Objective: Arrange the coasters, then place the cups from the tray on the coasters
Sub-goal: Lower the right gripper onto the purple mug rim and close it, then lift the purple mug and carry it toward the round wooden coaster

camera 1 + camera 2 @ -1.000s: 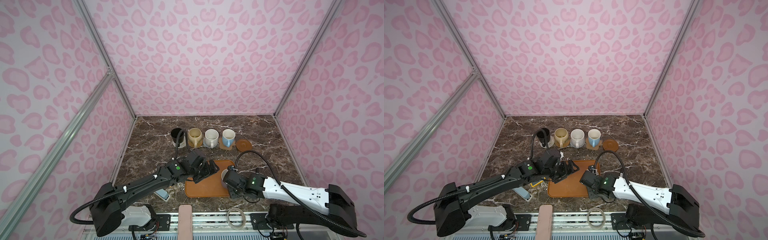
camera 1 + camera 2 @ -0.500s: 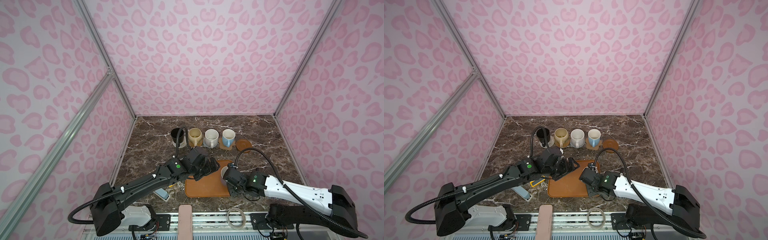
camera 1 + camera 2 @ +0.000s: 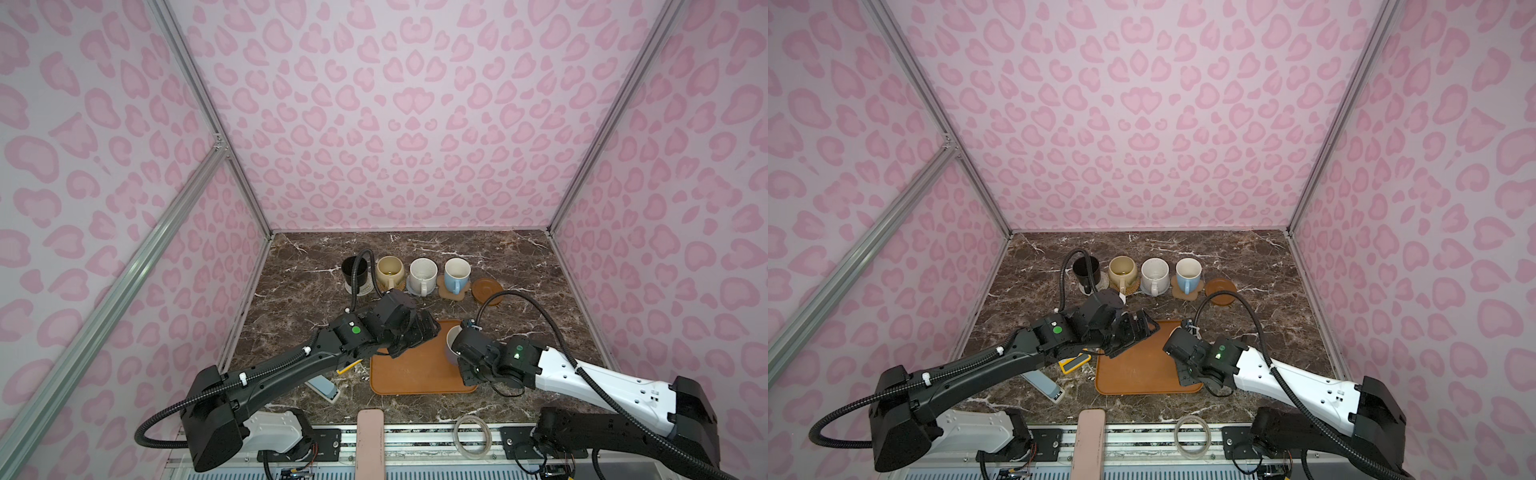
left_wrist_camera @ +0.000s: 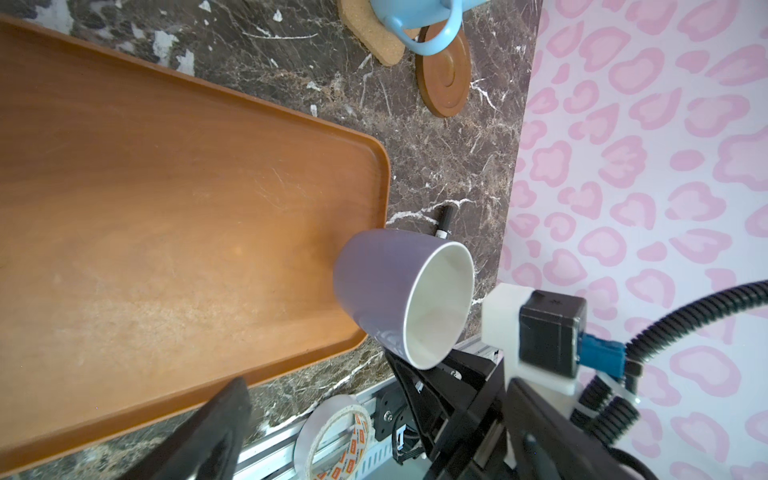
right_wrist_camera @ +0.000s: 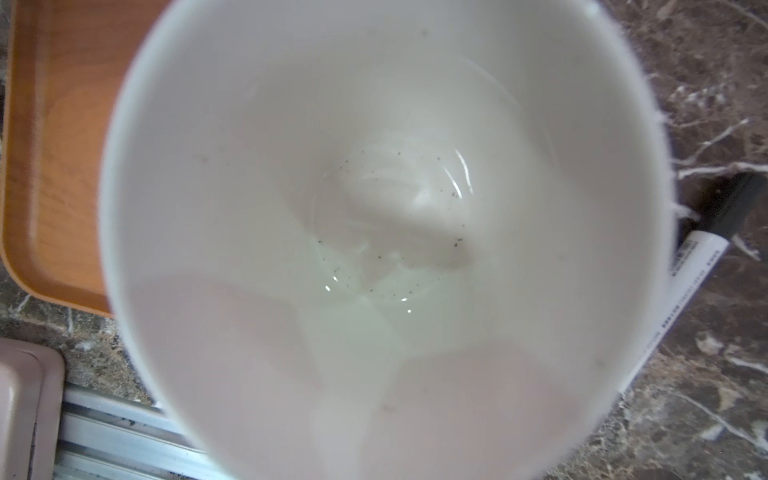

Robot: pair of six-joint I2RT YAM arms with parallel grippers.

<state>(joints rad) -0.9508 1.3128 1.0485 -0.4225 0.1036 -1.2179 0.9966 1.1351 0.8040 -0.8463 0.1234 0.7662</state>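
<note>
left gripper (image 3: 420, 330): hangs over the tray's far left corner, jaws spread wide, nothing between them
right gripper (image 3: 460, 358): sits at the tray's right edge, jaws pressed together on the lavender mug; the mug hides the exact grip spot, so can't say if it's the handle
lavender mug (image 4: 374, 282): tipped toward the right arm, mouth facing that arm's wrist camera, base right at the tray's right rim; can't tell if the base touches the tray. White inside, with a few dark specks at the bottom
tray (image 3: 415, 376): flat on the table (image 3: 540, 291) near the front, and nothing rests on it, leaving aside the lavender mug at its edge, where contact can't be made out
black mug (image 3: 355, 268): left end of the back row, standing on the whitish coaster (image 3: 365, 291)
cream mug (image 3: 390, 269): next along, on the tan coaster (image 3: 1133, 287)
white mug (image 3: 422, 271): third, on the light-blue coaster (image 3: 411, 289)
blue mug (image 3: 456, 272): fourth, on the flower coaster (image 3: 451, 294), handle toward the front
brown disc (image 3: 487, 288): right end of the row, just beside the flower coaster, top uncovered
marker (image 4: 444, 222): lies on the table just off the tray's right edge, partly behind the lavender mug
tape ring (image 4: 356, 436): rests on the front rail, well apart from the mugs
</note>
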